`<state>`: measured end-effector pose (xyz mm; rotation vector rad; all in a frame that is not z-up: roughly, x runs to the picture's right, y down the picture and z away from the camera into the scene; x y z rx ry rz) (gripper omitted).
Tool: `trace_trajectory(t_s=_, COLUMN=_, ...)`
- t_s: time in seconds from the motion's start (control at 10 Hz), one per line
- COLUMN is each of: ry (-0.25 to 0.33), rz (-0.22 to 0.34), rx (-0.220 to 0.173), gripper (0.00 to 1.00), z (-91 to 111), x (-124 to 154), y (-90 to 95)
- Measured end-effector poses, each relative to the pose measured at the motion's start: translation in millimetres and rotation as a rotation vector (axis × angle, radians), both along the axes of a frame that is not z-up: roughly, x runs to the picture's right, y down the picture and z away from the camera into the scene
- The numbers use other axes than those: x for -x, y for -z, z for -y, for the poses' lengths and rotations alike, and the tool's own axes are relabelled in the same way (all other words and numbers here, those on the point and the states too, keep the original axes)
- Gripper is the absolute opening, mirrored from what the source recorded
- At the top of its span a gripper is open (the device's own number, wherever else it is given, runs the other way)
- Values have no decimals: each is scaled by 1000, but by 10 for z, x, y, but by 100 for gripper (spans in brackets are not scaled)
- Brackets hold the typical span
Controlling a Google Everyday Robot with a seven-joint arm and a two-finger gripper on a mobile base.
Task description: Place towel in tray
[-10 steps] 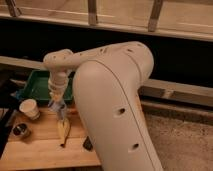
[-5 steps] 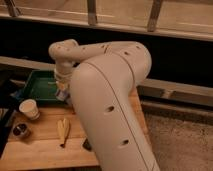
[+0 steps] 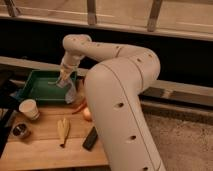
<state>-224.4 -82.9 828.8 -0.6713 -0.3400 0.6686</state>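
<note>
So here's what you've got: your gripper is sitting left of centre in the frame, hanging off the end of the big white arm that fills the middle and lower right. Its fingers are pinched together on the towel, and that grey-blue cloth dangles down from them, drooping over the right edge of the tray. The top of the towel is up at the gripper over the tray's right end, while the bottom of it hangs past the rim toward the wooden table. The tray itself is the dark green one in the left-middle of the frame, at the back of the table. In front of it, lower left, you've got a paper cup standing upright, and a small dark round container below that near the left edge. A banana lies on the wood around bottom centre-left, with a dark flat object just to its right. Tucked against the arm's base there's a round orange-ish thing and something reddish-orange just above it, can't tell exactly what either is.
</note>
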Motion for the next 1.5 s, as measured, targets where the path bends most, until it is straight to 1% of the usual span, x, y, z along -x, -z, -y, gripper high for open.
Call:
trace_trajectory(t_s=0.2, ry=-29, rz=103, rx=9, gripper=0, z=-49, x=299, y=-22)
trace_trajectory(t_s=0.3, ry=-30, rz=161, rx=28, gripper=0, z=-141, x=556, y=-81)
trace_trajectory(t_s=0.4, ry=-35, rz=197, rx=43, gripper=0, z=-215, x=695, y=-151)
trace_trajectory(t_s=0.5, ry=-53, rz=236, rx=53, gripper=1, z=-283, x=796, y=-268)
trace_trajectory(t_s=0.6, ry=-62, rz=251, rx=51, gripper=5, z=-289, x=833, y=-322)
trace_trajectory(t_s=0.7, ry=-65, rz=268, rx=43, gripper=14, z=-299, x=900, y=-323)
trace_trajectory(t_s=0.8, ry=-71, rz=274, rx=33, gripper=24, z=-281, x=901, y=-308)
trace_trajectory(t_s=0.9, ry=-79, rz=274, rx=22, gripper=36, z=-253, x=860, y=-285)
trace_trajectory(t_s=1.1, ry=-94, rz=274, rx=14, gripper=51, z=-263, x=795, y=-271)
trace_trajectory(t_s=1.2, ry=-94, rz=273, rx=14, gripper=53, z=-265, x=793, y=-273)
trace_trajectory(t_s=1.5, ry=-92, rz=275, rx=14, gripper=53, z=-271, x=814, y=-267)
